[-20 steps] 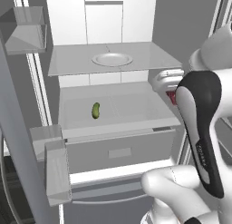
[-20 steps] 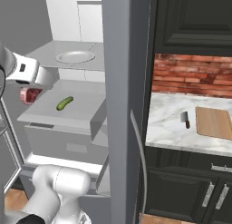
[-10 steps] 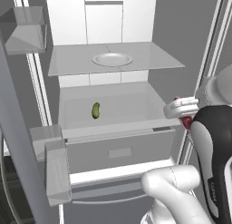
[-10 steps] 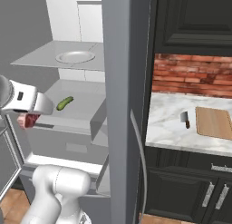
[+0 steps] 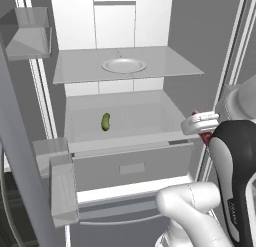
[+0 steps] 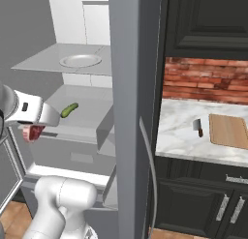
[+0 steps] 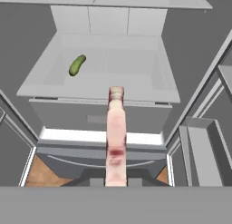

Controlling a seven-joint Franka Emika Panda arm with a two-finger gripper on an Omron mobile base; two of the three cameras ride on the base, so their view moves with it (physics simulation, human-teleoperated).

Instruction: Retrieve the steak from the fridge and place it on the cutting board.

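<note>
My gripper (image 5: 203, 134) is shut on the steak (image 5: 205, 138), a red slab with pale fat, holding it in front of the open fridge (image 5: 150, 71) at the height of the lower shelf's right front corner. In the right base view the steak (image 6: 34, 132) hangs under the gripper (image 6: 35, 127), left of the fridge door. The hand view shows the steak (image 7: 116, 137) edge-on, pointing at the drawer front. The tan cutting board (image 6: 231, 130) lies on the marble counter (image 6: 179, 136) far to the right.
A green pickle (image 5: 105, 121) lies on the lower shelf and a white plate (image 5: 124, 65) on the upper one. The grey fridge door (image 6: 133, 112) stands open between the arm and the counter. A cleaver (image 6: 197, 126) lies left of the board. Door bins (image 5: 60, 181) jut out at the left.
The gripper has carried the steak down and back out of the fridge, from upper-shelf height to the front of the lower shelf. Pickle and plate have not moved.
</note>
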